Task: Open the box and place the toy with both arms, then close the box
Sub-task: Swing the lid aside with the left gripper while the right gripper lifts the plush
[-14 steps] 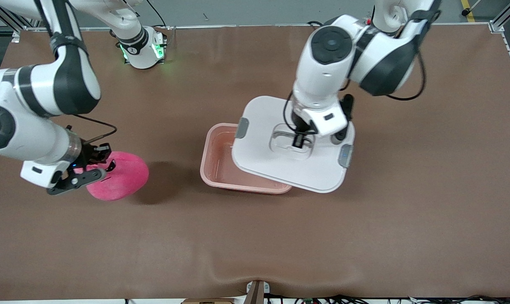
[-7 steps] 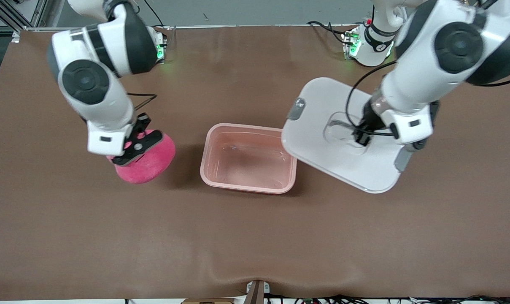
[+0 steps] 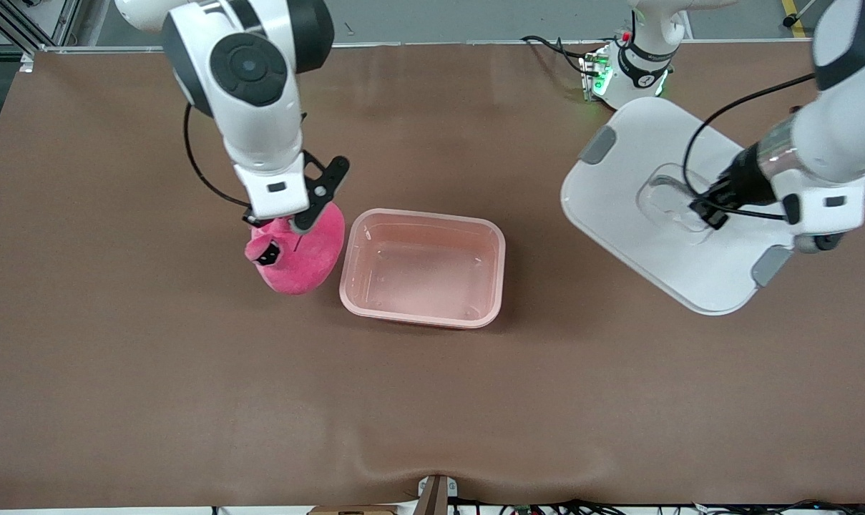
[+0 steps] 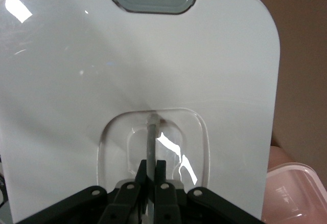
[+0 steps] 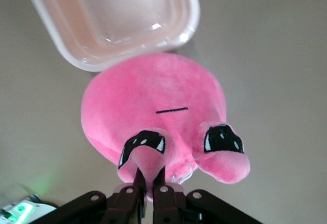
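The box [image 3: 422, 268] sits open mid-worktop, my left claw [image 3: 705, 212] pinching its lid [image 3: 661, 207] up at 3 o'clock, my right claw [image 3: 283, 230] clamping the toy [image 3: 300, 257] at its 9 o'clock; dropping in and closing remain.

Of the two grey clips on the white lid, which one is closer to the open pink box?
The grey clip on the lid's edge toward the robots' bases, which faces the box. The other clip sits on the edge away from it.

High front camera facing robots, two close wrist cameras, all showing box [image 3: 422, 268]
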